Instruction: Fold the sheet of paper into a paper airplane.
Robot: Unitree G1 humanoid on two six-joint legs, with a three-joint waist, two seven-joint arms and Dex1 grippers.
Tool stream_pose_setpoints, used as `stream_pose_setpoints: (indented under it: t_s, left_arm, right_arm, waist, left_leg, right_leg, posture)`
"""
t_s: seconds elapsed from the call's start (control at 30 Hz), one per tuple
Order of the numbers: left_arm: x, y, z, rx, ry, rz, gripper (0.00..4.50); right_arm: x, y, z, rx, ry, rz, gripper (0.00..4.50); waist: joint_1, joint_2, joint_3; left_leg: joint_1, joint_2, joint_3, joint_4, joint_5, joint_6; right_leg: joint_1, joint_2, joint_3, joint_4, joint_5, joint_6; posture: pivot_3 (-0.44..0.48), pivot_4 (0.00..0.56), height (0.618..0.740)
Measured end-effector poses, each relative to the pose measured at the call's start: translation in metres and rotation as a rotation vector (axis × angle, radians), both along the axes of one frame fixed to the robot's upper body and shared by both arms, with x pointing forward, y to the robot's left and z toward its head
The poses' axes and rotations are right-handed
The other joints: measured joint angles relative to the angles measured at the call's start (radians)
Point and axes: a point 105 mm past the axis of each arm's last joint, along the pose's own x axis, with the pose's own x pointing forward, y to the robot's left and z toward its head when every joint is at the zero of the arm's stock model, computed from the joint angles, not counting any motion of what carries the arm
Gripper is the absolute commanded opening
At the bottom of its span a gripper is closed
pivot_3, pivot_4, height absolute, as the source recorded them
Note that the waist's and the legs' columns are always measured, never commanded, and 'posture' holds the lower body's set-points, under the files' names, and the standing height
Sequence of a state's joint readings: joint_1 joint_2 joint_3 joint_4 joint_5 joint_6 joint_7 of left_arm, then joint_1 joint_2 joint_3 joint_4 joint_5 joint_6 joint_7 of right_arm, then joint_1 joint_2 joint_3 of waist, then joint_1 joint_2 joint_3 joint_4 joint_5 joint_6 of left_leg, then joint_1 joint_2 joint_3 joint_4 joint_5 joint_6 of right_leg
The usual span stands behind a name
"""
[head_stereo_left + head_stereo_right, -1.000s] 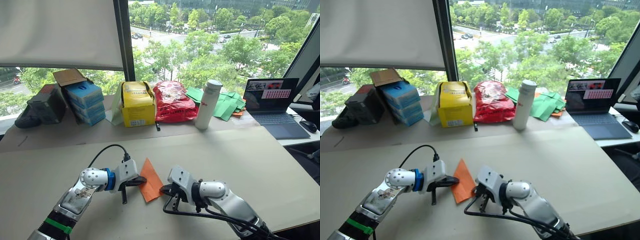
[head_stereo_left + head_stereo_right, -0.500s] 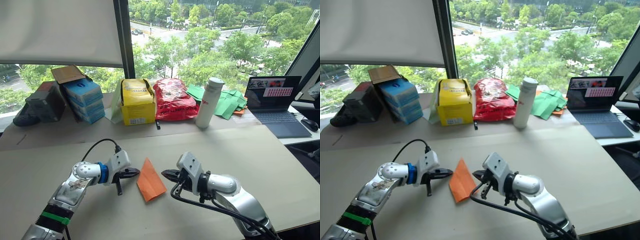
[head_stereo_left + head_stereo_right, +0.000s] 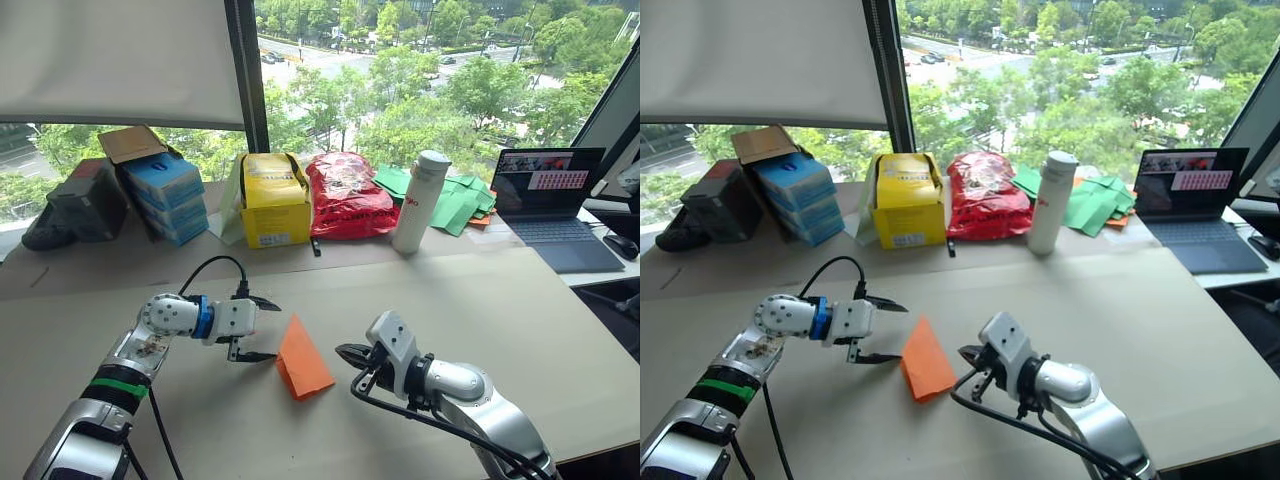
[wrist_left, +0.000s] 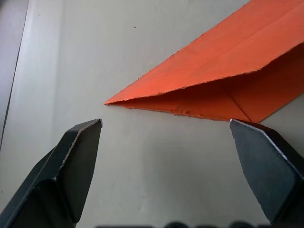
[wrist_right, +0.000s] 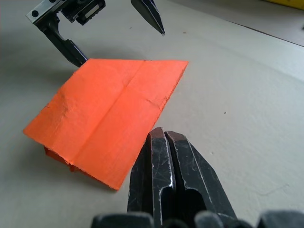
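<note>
Head view: the paper airplane [image 3: 301,358] lay flat on the bench [image 3: 500,300] between both arms. Left wrist view: left end effector [image 4: 166,142] was spread wide just short of its tip. Right wrist view: right end effector [image 5: 164,142] was pressed together beside its edge

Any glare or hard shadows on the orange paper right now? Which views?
Left eye view: daylight from the window, no glare on the orange paper. Left wrist view: the raised flap shades its darker underside. Right wrist view: even light, a soft shadow on the table along the paper's edge.
</note>
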State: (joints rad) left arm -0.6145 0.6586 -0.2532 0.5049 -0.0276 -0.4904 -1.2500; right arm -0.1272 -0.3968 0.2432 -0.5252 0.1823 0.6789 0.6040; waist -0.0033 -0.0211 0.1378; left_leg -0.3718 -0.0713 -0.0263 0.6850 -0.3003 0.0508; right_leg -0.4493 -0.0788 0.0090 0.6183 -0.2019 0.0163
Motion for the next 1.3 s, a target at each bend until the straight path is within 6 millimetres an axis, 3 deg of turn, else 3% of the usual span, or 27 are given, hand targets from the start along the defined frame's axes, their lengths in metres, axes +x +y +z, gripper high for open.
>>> stream_pose_setpoints:
  t_s: [0.07, 0.1, 0.23, 0.5, 0.63, 0.87, 1.0, 1.2, 1.23, 1.3]
  left_arm:
    - [0.002, -0.008, 0.006, -0.004, -0.042, -0.054, 4.47]
    - [0.002, -0.012, 0.007, -0.001, -0.054, -0.081, 3.92]
    - [-0.001, -0.023, 0.002, 0.032, -0.059, -0.161, 2.66]
    - [-0.006, -0.024, -0.004, 0.080, -0.046, -0.200, 0.02]
    - [-0.010, -0.020, -0.005, 0.116, -0.051, -0.196, 0.02]
    - [-0.017, -0.007, -0.005, 0.093, 0.050, 0.054, 0.02]
    - [-0.028, -0.008, -0.009, 0.096, 0.088, 0.091, 0.02]
    - [-0.029, -0.003, -0.017, 0.100, 0.120, 0.117, 1.88]
    - [-0.028, -0.002, -0.016, 0.094, 0.113, 0.120, 2.21]
    - [-0.028, 0.002, -0.014, 0.082, 0.118, 0.130, 2.88]
  right_arm:
    - [0.000, 0.000, 0.000, 0.000, -0.001, -0.006, 0.00]
    - [0.000, -0.001, 0.000, 0.000, -0.001, -0.012, 0.00]
    - [0.000, -0.002, 0.000, 0.001, -0.007, -0.026, 0.00]
    - [0.001, -0.004, 0.000, 0.002, -0.014, -0.053, 0.00]
    - [0.008, -0.011, 0.008, 0.010, -0.043, -0.100, 0.00]
    - [0.011, -0.022, 0.020, 0.035, -0.073, -0.123, 0.00]
    - [0.010, -0.021, 0.021, 0.044, -0.068, -0.111, 0.00]
    - [0.009, -0.019, 0.022, 0.040, -0.065, -0.076, 0.00]
    - [0.010, -0.020, 0.022, 0.037, -0.069, -0.074, 0.58]
    - [0.010, -0.020, 0.023, 0.027, -0.078, -0.058, 1.24]
  waist:
    - [0.002, 0.000, 0.000]
    - [0.002, 0.000, 0.000]
    - [-0.002, 0.000, 0.000]
    - [-0.007, 0.000, 0.000]
    - [-0.010, 0.000, 0.000]
    - [-0.009, 0.000, 0.000]
    - [-0.009, 0.000, 0.000]
    - [-0.007, 0.000, 0.000]
    - [-0.007, 0.000, 0.000]
    - [-0.007, 0.000, 0.000]
  left_leg:
    - [0.000, 0.000, 0.000, 0.001, 0.000, 0.001]
    - [0.000, 0.000, 0.001, 0.002, -0.001, 0.001]
    - [-0.002, 0.000, 0.002, 0.010, -0.002, 0.004]
    - [-0.002, 0.000, 0.003, 0.014, -0.005, 0.009]
    - [-0.002, 0.000, 0.003, 0.014, -0.004, 0.008]
    - [-0.003, 0.000, 0.003, 0.014, -0.004, 0.008]
    - [-0.002, 0.000, 0.003, 0.014, -0.004, 0.007]
    - [-0.002, 0.000, 0.003, 0.014, -0.003, 0.007]
    - [-0.002, 0.000, 0.003, 0.014, -0.003, 0.006]
    - [-0.002, 0.000, 0.003, 0.014, -0.002, 0.004]
  right_leg:
    - [0.000, 0.000, -0.001, 0.001, 0.000, 0.000]
    - [0.000, 0.001, -0.001, 0.002, 0.000, 0.000]
    - [-0.001, 0.002, -0.002, 0.007, 0.000, 0.001]
    - [-0.001, 0.003, -0.002, 0.012, 0.001, 0.002]
    - [-0.002, 0.003, -0.002, 0.012, 0.001, 0.002]
    - [-0.002, 0.004, -0.001, 0.012, 0.000, 0.002]
    - [-0.002, 0.004, -0.001, 0.012, 0.001, 0.002]
    - [-0.002, 0.003, -0.001, 0.013, 0.001, 0.002]
    - [-0.002, 0.003, -0.001, 0.013, 0.001, 0.002]
    - [-0.002, 0.002, -0.001, 0.013, 0.001, 0.002]
  posture:
    - [0.000, 0.150, 0.740]
    - [0.000, 0.150, 0.740]
    - [0.000, 0.150, 0.740]
    - [0.000, 0.150, 0.740]
    - [0.000, 0.150, 0.740]
    - [0.000, 0.150, 0.740]
    - [0.000, 0.150, 0.740]
    - [0.000, 0.150, 0.740]
    - [0.000, 0.150, 0.740]
    - [0.000, 0.150, 0.740]
